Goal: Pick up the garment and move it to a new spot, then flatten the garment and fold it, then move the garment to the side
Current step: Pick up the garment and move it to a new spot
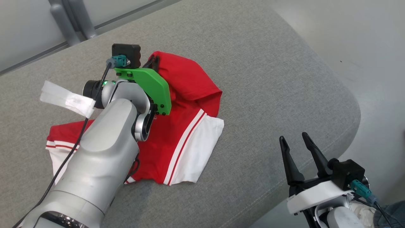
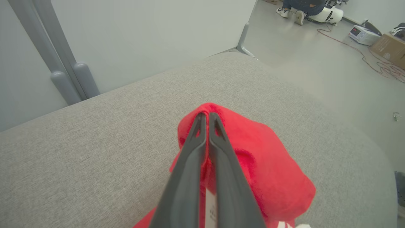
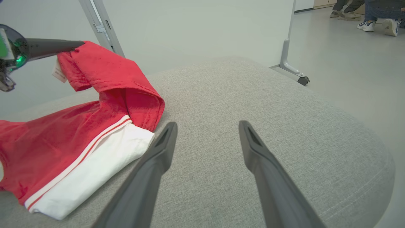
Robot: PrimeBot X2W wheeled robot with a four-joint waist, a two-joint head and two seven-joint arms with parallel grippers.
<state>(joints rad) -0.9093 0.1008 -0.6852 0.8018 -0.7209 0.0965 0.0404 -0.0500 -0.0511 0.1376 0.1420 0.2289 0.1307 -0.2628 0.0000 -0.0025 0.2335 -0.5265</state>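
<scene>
Garment (image 1: 186, 95) edge being held above grey cushion (image 1: 269, 63) by left gripper (image 2: 205, 114), jaws clenched on it; right gripper (image 1: 293, 136) released, empty. Move, flattening, folding judged outstanding.

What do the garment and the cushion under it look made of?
The garment looks like soft knit cloth, perhaps cotton: matte red with white panels, draping in folds. The cushion looks like grey woven upholstery over padding: speckled matte weave, rounded seamed edge.
</scene>
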